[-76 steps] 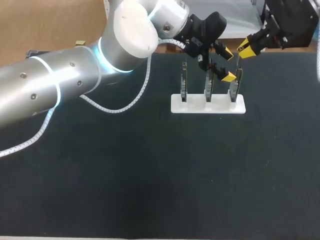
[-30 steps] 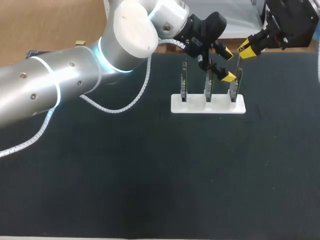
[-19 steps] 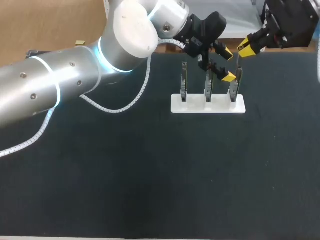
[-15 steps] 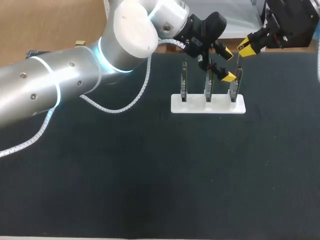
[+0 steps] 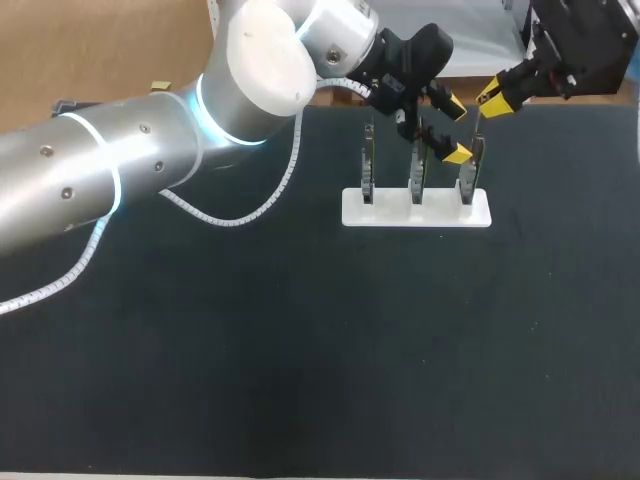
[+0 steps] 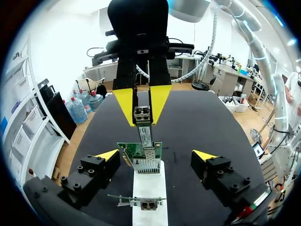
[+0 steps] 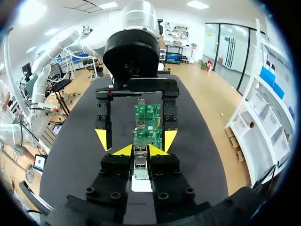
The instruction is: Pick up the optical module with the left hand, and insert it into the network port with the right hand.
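Shifting only marginally since the earlier frame, the right gripper (image 6: 142, 123) clamps its fingers on the optical module (image 6: 144, 134) above the surface (image 5: 300, 350), long axis along the fingers, free end pointing at the network port (image 6: 146, 165) between the spread fingers of the left gripper (image 5: 456, 131).

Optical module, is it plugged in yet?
Almost. Pickup and handover look done: the left gripper is open, and the right gripper is shut on the optical module. In hand: its end is lined up at the green card's network port. Left: pushing it fully in.
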Controlling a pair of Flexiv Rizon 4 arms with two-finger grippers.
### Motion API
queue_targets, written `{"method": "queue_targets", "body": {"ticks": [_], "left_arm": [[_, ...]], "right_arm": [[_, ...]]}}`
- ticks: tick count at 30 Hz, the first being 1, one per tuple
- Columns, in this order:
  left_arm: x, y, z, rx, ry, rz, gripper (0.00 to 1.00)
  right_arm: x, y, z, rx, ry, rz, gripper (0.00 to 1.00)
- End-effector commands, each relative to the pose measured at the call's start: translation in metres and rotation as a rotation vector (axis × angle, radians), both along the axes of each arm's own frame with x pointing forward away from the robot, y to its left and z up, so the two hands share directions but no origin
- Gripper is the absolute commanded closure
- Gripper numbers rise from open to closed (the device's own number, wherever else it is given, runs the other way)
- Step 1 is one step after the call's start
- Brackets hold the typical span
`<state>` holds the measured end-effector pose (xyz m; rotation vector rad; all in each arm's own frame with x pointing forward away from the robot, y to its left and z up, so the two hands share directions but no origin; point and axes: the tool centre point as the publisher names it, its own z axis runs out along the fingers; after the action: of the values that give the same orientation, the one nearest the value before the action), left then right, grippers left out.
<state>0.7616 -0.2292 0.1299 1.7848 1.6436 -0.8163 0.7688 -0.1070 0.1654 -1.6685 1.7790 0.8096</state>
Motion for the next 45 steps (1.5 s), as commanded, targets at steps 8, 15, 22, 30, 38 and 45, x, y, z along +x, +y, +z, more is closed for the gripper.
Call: {"method": "queue_targets", "body": {"ticks": [8,15,22,30,38,45], "left_arm": [[-0.0006,0.0001,0.0007,0.004,0.000,0.002,0.00],[-0.0006,0.0001,0.0007,0.004,0.000,0.002,0.00],[-0.0006,0.0001,0.0007,0.004,0.000,0.002,0.00],[-0.0006,0.0001,0.0007,0.004,0.000,0.002,0.00],[-0.0006,0.0001,0.0007,0.004,0.000,0.002,0.00],[-0.0006,0.0001,0.0007,0.004,0.000,0.002,0.00]], "right_arm": [[-0.0006,-0.0008,0.0019,0.003,-0.017,-0.005,1.00],[0.0002,-0.0022,0.0010,-0.001,-0.018,-0.005,1.00],[0.0009,0.0000,-0.0012,-0.001,-0.013,-0.001,1.00],[0.0010,0.0006,-0.0019,-0.005,-0.009,0.000,1.00],[0.0011,0.0013,0.0036,0.000,-0.023,0.000,1.00],[-0.0007,0.0011,0.0021,0.001,-0.019,-0.003,1.00]]}}
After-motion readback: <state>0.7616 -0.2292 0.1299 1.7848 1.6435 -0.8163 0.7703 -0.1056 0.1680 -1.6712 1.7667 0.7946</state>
